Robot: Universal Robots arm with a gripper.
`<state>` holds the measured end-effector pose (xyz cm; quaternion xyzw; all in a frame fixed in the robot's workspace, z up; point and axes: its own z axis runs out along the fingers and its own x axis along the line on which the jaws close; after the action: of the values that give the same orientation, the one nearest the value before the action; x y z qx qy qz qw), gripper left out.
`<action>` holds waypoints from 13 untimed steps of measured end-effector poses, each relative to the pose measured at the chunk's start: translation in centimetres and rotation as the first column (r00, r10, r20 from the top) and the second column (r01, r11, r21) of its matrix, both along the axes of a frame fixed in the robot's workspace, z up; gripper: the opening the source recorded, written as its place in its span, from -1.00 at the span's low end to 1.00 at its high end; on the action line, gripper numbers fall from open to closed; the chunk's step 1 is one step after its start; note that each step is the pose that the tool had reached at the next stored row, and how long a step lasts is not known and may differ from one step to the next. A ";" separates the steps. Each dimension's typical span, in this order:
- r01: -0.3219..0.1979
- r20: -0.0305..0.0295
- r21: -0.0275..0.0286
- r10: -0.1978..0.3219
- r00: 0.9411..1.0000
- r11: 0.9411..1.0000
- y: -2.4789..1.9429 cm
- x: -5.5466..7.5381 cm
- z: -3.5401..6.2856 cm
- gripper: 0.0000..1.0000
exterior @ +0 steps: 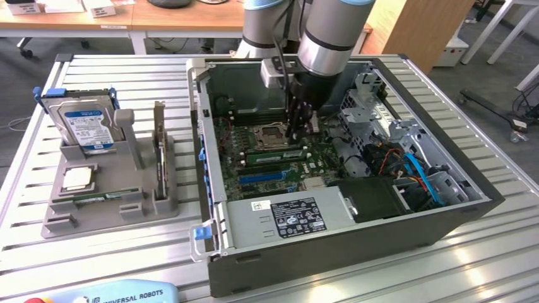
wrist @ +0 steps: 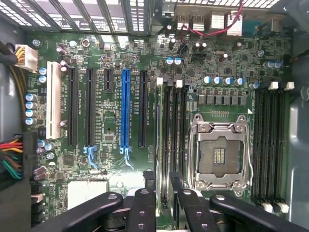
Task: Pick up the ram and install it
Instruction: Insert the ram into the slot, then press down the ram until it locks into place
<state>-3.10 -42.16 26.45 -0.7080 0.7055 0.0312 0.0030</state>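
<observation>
The ram (exterior: 274, 153) is a long green stick standing on edge in a memory slot of the motherboard (exterior: 252, 170), just in front of the processor socket (exterior: 267, 133). My gripper (exterior: 295, 136) reaches down into the open computer case (exterior: 337, 233), directly over the ram's right half. In the wrist view the ram (wrist: 157, 140) shows edge-on as a thin strip beside the dark empty slots (wrist: 176, 140). The two black fingers (wrist: 144, 205) stand apart over it with a gap between them. The gripper (wrist: 165, 193) is open and its pads do not press the stick.
A grey holder (exterior: 110, 208) stands at the exterior view's left with a hard drive (exterior: 84, 123), a square chip (exterior: 77, 178) and another green stick (exterior: 101, 197). Inside the case are blue cables (exterior: 421, 180), a power supply (exterior: 286, 221) and a drive cage (exterior: 370, 107).
</observation>
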 end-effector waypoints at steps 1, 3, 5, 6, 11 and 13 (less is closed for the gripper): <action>0.000 0.000 0.000 0.000 1.000 1.000 0.00 0.0 0.13 -0.50; 0.000 0.000 0.000 0.000 1.000 1.000 0.00 0.0 0.27 -0.50; 0.000 0.000 0.000 0.000 1.000 1.000 0.00 0.0 0.32 -0.50; 0.000 0.000 0.000 0.000 1.000 1.000 0.00 0.0 0.32 -0.50; 0.000 0.000 0.000 0.000 1.000 1.000 0.00 0.0 0.33 -0.50; 0.000 0.000 0.000 0.000 1.000 1.000 0.00 0.0 0.33 -0.50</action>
<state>-3.10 -42.16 26.78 -0.7080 0.7055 0.0312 0.0030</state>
